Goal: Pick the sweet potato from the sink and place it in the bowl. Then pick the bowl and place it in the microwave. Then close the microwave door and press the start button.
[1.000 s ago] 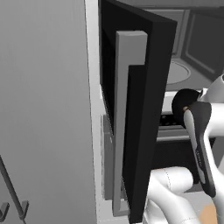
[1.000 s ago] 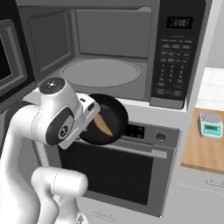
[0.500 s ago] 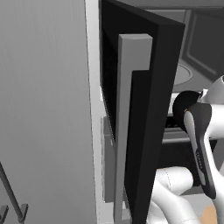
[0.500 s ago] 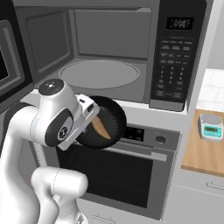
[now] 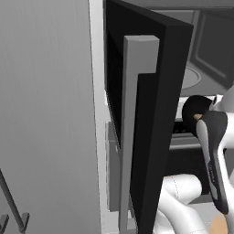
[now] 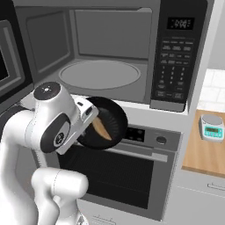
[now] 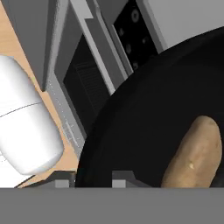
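Both claw fingers on bowl rim

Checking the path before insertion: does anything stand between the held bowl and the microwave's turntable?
Nothing visible does. The bowl, with the sweet potato inside, hangs below the microwave opening; the microwave door stands swung open to the left and the turntable is bare.

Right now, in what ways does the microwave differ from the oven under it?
The microwave stands open, its grey interior and round turntable exposed; the oven is closed. The microwave's keypad runs down its right side, while the oven's controls sit in a strip along its top. Both are built-in, with black fronts.
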{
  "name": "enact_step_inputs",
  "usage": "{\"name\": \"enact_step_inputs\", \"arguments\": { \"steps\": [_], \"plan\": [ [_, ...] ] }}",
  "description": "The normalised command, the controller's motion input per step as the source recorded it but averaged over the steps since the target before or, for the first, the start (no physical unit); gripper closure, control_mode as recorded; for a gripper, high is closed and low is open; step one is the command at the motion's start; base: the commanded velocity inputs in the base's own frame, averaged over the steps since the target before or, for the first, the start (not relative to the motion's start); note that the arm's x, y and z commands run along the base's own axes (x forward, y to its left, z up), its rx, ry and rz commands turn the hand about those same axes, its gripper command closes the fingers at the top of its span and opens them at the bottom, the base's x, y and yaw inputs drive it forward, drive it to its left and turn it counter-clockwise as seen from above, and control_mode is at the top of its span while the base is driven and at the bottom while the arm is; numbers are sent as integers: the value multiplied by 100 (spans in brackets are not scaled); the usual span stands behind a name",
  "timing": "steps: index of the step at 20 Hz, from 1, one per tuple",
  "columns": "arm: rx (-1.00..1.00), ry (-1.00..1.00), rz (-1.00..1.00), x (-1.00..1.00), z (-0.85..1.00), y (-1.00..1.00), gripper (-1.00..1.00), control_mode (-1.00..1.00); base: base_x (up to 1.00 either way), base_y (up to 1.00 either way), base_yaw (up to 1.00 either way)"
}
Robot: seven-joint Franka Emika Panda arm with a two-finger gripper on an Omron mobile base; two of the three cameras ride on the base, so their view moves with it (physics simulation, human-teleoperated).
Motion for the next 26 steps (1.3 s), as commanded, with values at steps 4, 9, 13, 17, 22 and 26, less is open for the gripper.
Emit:
{"name": "enact_step_inputs", "arguments": {
  "steps": [4,9,13,17,22,26],
  "plan": [
    [-3,-17,1,-100,53,0,100,-100,0,0,0],
    [-14,-17,11,-35,100,0,100,-100,0,0,0],
    [-17,-3,15,14,67,13,100,-100,0,0,0],
    [-15,0,18,32,42,7,100,-100,0,0,0],
    [-10,-1,11,26,-5,4,100,-100,0,0,0],
    [-15,-17,1,26,-2,1,100,-100,0,0,0]
  ]
}}
